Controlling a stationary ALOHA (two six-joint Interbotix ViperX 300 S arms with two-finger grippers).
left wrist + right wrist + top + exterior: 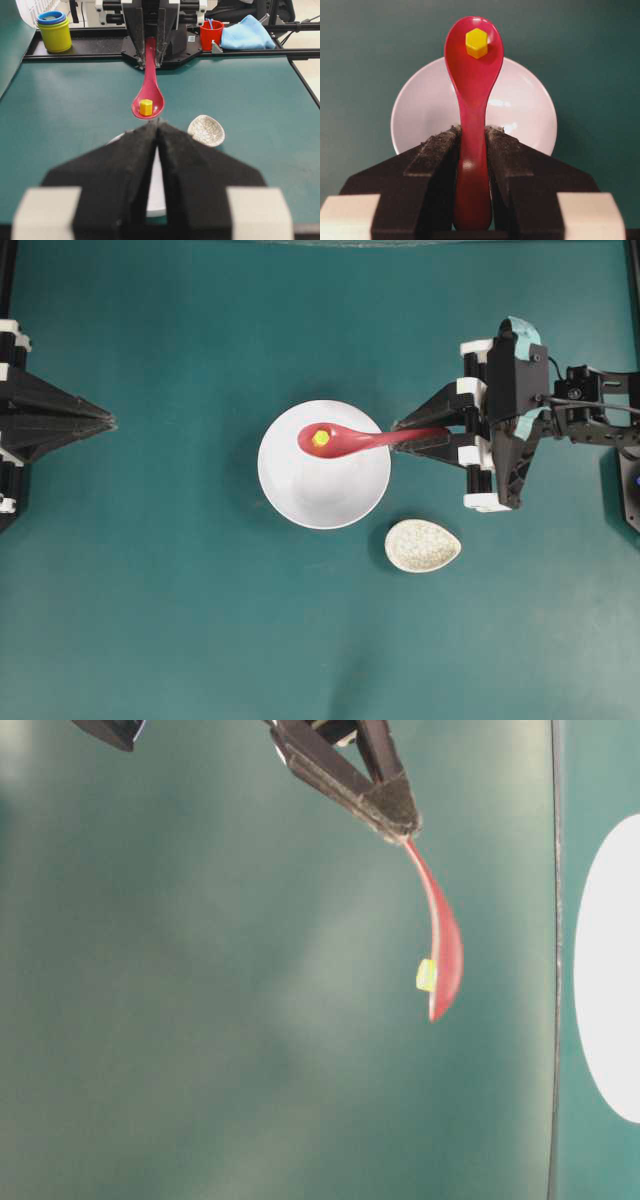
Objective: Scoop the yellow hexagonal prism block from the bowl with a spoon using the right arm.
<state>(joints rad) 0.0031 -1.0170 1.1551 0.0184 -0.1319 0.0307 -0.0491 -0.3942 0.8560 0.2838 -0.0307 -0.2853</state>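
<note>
Block [320, 438] rides in the spoon [345, 439] over the bowl [300, 490].
Right gripper [418, 432] pinches the handle; left gripper [157, 131] pressed together at the worktop's left edge; spoon rest [423, 545] just beside the bowl.

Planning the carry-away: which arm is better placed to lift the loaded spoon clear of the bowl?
Right. The right gripper grips the spoon holding the yellow block above the bowl.
</note>
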